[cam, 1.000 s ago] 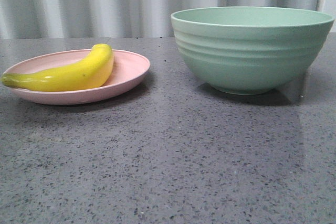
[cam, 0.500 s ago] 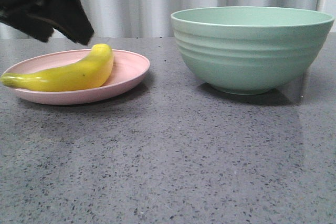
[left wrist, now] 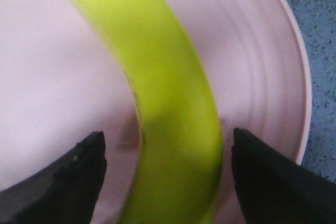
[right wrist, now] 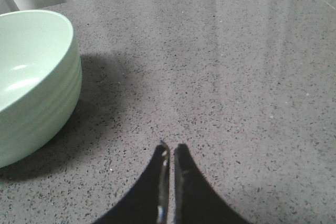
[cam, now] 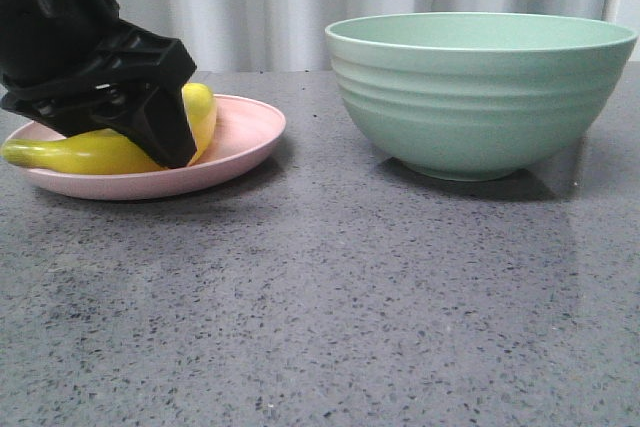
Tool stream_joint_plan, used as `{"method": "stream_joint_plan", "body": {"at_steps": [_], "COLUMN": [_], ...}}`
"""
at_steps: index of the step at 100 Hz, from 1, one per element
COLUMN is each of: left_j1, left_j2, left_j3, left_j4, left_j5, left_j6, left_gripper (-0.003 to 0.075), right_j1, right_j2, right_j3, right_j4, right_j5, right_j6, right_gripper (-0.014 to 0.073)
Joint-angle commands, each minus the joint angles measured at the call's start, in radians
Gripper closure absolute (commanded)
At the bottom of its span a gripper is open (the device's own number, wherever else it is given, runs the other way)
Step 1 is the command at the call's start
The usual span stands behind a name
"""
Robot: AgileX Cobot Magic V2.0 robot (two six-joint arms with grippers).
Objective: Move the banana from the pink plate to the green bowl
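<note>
Half a second on, my left gripper [left wrist: 165, 177] has dropped wide open astride the banana [left wrist: 168, 108] on the pink plate [cam: 245, 132]; grasp next.

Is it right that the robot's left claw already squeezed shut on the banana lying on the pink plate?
Not quite. The left wrist view shows the left gripper open, a finger on each side of the banana with gaps between. The banana does lie on the pink plate.

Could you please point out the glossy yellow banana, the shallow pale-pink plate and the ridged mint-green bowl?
banana [left wrist: 173, 129], left wrist view, mid-body.
pink plate [cam: 245, 132], front view, bare inner surface.
green bowl [cam: 480, 97], front view, ridged outer wall.
</note>
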Motion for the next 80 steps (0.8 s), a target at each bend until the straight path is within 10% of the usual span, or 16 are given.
{"method": "stream_joint_plan", "body": {"at_steps": [1,28,63,80], "left_j1": [-0.006,-0.004,-0.011,-0.056], "left_j2": [-0.027,-0.027,-0.077,-0.148], "left_j3": [-0.035,-0.035,-0.097,-0.164], "left_j4": [-0.009,0.008,0.051,0.047], "left_j5": [-0.037,-0.016,0.034,0.123], "left_j6": [-0.003,-0.003,-0.001,0.051], "left_gripper": [0.0328,0.0738,0.0739,0.0739], "right_j1": [0.005,0.063,0.170,0.247], "right_j2": [0.016,0.016,0.067,0.193], "right_j3": [-0.037,-0.047,-0.268,-0.413], "right_j4": [0.001,0.001,0.011,0.125], "right_j5": [-0.057,0.010,0.290,0.368], "right_j6": [-0.006,-0.006,-0.039,-0.075], "right_gripper": [0.0666,0.0666,0.0648,0.0417]}}
